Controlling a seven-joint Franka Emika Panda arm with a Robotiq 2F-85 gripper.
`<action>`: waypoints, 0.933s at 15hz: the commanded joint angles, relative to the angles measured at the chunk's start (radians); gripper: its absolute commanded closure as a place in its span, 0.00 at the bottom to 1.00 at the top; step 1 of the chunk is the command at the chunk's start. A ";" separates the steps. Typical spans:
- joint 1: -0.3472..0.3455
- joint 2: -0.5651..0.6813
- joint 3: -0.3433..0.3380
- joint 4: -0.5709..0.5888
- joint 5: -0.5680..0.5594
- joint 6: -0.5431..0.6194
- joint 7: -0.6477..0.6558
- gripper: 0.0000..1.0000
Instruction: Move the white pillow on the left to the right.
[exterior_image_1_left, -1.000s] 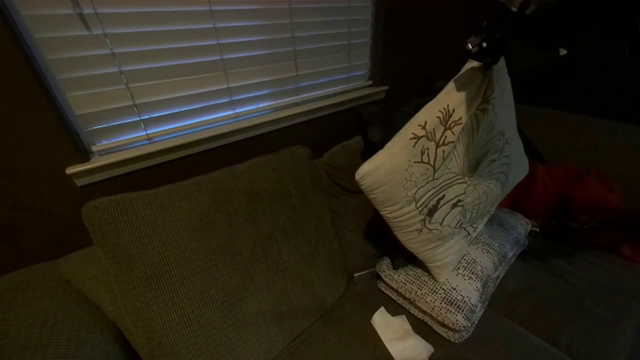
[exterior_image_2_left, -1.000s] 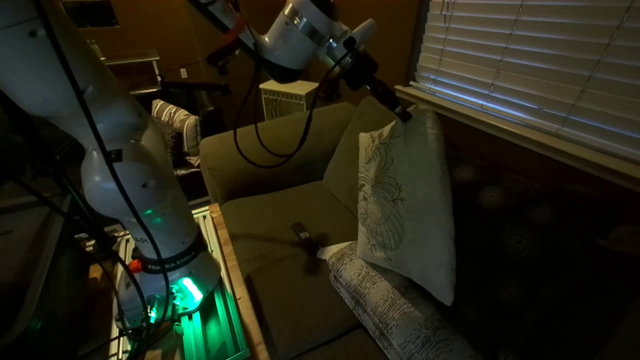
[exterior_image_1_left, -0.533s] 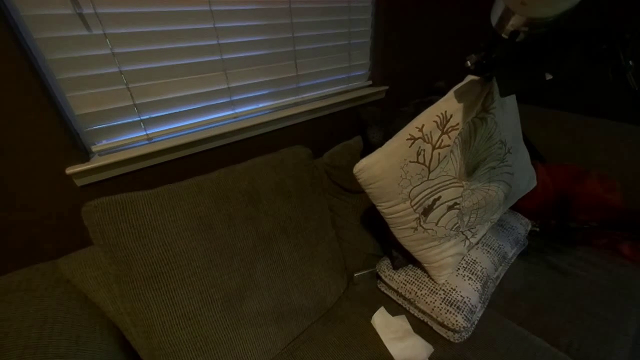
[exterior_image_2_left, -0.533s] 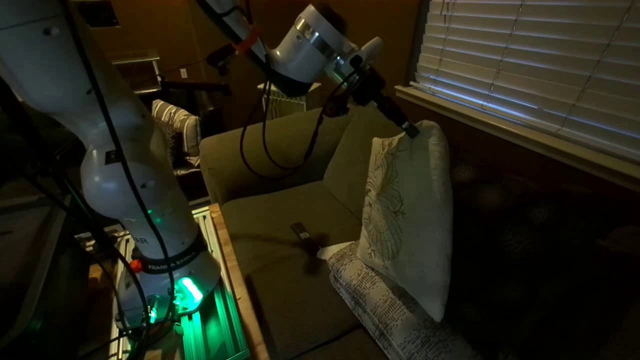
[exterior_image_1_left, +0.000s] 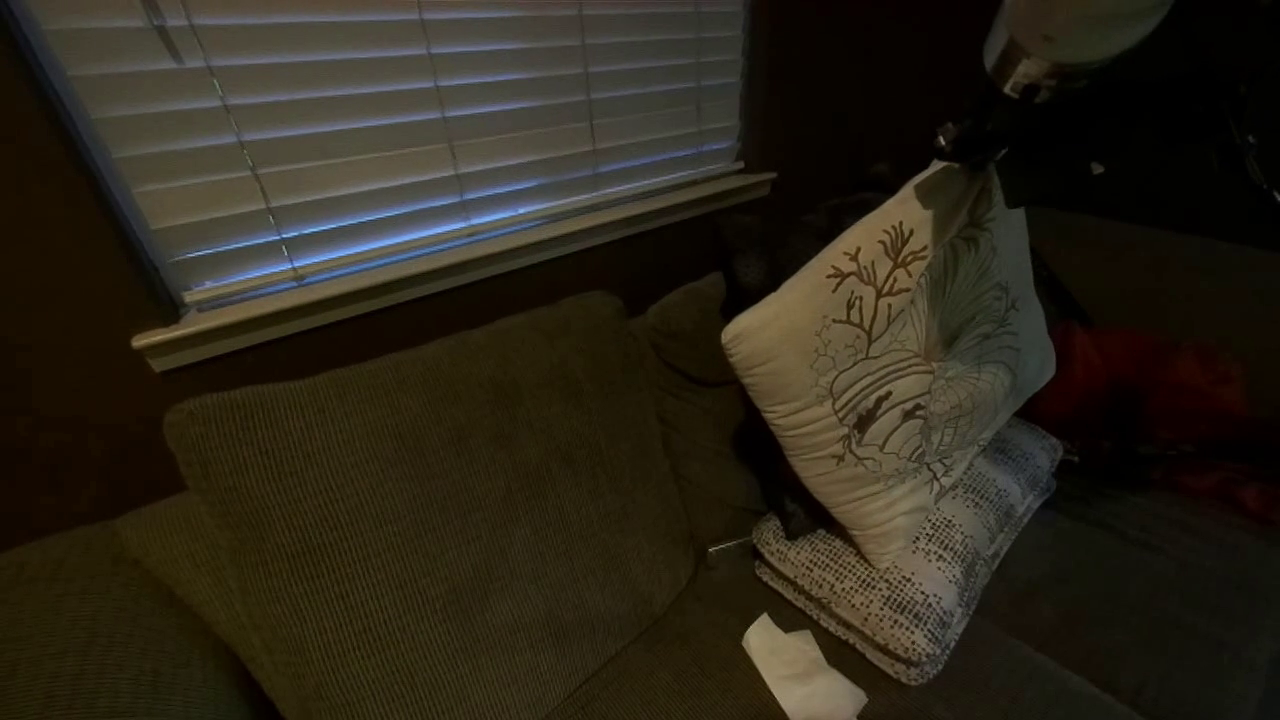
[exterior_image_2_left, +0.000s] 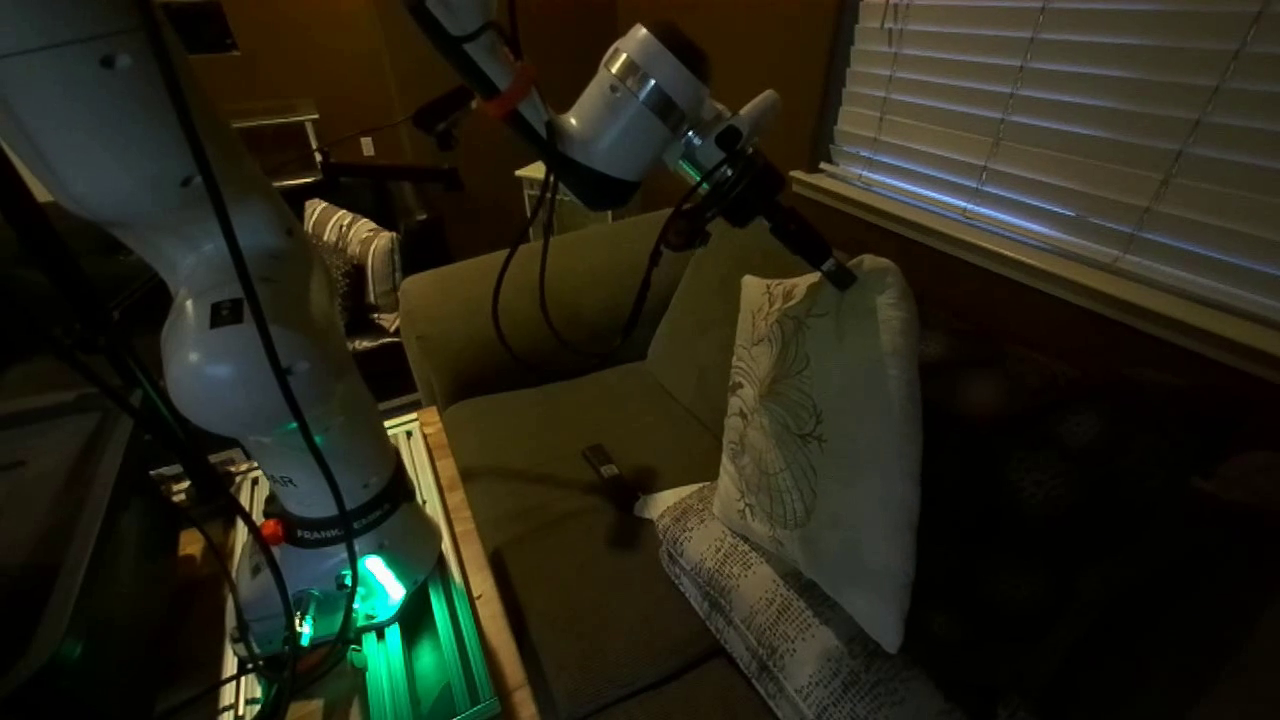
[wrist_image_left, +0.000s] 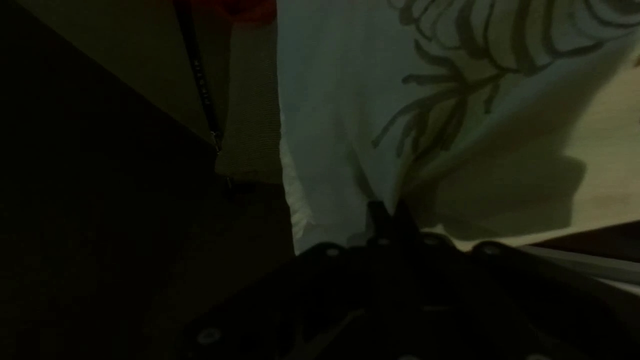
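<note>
Gripper (exterior_image_2_left: 840, 273) pinching white pillow (exterior_image_1_left: 890, 370) by top corner. Likely set-down: lower slowly, settle weight on speckled pillow (exterior_image_1_left: 950, 565), only then release.

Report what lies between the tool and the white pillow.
Nothing: in the wrist view the tool directly pinches the white pillow, with no gap showing.
</note>
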 joint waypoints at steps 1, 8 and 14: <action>-0.009 0.020 -0.021 0.003 -0.067 0.040 0.009 0.99; -0.033 0.043 -0.071 -0.013 -0.137 0.086 -0.012 0.99; -0.029 0.051 -0.068 0.000 -0.111 0.063 -0.014 0.96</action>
